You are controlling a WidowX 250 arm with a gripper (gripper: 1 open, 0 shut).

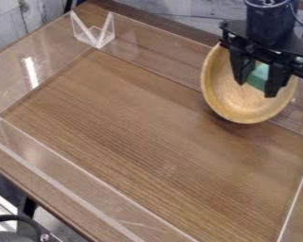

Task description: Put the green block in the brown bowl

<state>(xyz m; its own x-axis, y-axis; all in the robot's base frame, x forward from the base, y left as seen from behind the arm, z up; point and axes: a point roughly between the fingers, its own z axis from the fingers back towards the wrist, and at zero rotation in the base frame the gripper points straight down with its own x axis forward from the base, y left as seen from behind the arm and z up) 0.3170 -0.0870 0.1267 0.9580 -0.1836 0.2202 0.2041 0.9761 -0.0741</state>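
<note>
No text, label, brand, number or sign can be read on anything in this view.

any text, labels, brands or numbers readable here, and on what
None: no text can be read on the black end effector, the small bright green block it holds, the round light-brown wooden bowl, the wood-grain table or the clear plastic walls.

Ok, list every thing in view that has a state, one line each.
hand: shut on the green block, pointing down over the bowl.
green block: held between the fingers, above the bowl's inside, not yet released.
brown bowl: tilted, leaning at the tray's far right edge, nothing lying in it.
</note>
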